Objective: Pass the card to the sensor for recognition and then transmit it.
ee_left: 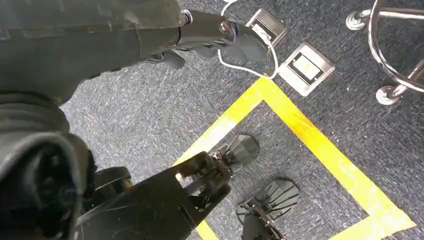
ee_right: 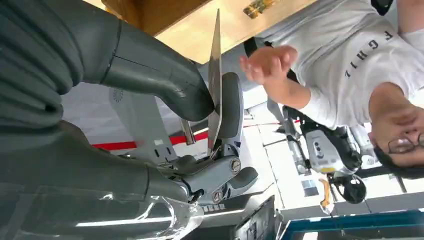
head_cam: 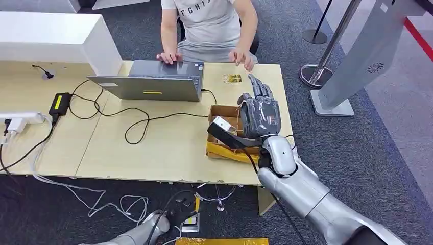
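In the right wrist view a thin card (ee_right: 215, 60) shows edge-on, pinched between the thick thumb and a dark finger (ee_right: 230, 107) of my right hand (ee_right: 200, 100). From the head view my right hand (head_cam: 261, 113) is raised over the right end of the wooden table (head_cam: 153, 148), its fingers pointing toward the person. Just left of it is my right wrist's own camera, a black arm with a white head, over an open cardboard box (head_cam: 222, 111). My left hand (head_cam: 153, 226) hangs below the table edge; its dark fingers (ee_left: 215, 35) hold nothing above the carpet.
A person (head_cam: 209, 23) sits across the table, one hand (head_cam: 242, 57) lifted near my right hand, the other on a grey laptop (head_cam: 153, 81). A small yellow label (head_cam: 232, 78) lies beside it. Black cables and a power brick (head_cam: 60, 102) cross the left half. A kiosk base (head_cam: 332, 107) stands to the right.
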Action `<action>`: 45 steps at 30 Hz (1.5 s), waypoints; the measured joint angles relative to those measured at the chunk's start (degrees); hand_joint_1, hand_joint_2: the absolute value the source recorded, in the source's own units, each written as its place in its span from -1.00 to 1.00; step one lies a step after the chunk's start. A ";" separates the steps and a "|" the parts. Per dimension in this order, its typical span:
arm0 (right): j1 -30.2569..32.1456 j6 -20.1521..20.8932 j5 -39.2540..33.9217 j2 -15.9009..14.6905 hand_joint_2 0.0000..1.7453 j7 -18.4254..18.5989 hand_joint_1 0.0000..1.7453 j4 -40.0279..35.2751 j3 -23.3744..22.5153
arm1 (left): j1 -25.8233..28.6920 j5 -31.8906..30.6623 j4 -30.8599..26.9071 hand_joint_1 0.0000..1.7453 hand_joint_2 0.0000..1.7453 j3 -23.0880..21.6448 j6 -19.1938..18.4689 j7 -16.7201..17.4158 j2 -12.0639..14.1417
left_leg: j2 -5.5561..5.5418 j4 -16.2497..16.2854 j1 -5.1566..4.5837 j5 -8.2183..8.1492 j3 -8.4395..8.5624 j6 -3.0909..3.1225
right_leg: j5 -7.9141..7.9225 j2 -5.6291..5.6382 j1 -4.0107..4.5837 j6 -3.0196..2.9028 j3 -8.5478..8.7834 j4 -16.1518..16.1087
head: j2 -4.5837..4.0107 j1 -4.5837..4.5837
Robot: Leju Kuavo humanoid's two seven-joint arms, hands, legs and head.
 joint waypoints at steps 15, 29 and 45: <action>0.01 1.42 0.06 0.87 1.00 0.31 1.00 3.08 -0.46 | 0.04 0.09 0.02 -1.00 -1.00 0.00 1.88 0.63 -1.53 | -0.01 0.00 0.00 0.00 -0.01 0.00 | 0.00 0.00 0.00 0.00 0.00 0.00 | 0.00 0.00; 0.02 1.49 1.79 0.94 1.00 0.20 1.00 4.55 -0.46 | 0.05 0.26 0.02 -1.00 -1.00 0.00 2.27 0.63 -1.73 | -0.02 0.00 0.00 0.00 -0.01 0.00 | 0.00 -0.01 0.00 0.00 0.00 0.00 | 0.00 0.00; 1.08 2.29 3.91 0.94 -1.00 0.37 -1.00 6.05 -0.48 | 0.17 0.24 0.28 -1.00 -1.00 0.00 3.74 1.31 -2.47 | -0.01 0.00 0.00 0.00 -0.01 0.00 | 0.00 -0.01 0.00 0.00 0.00 0.00 | 0.02 0.00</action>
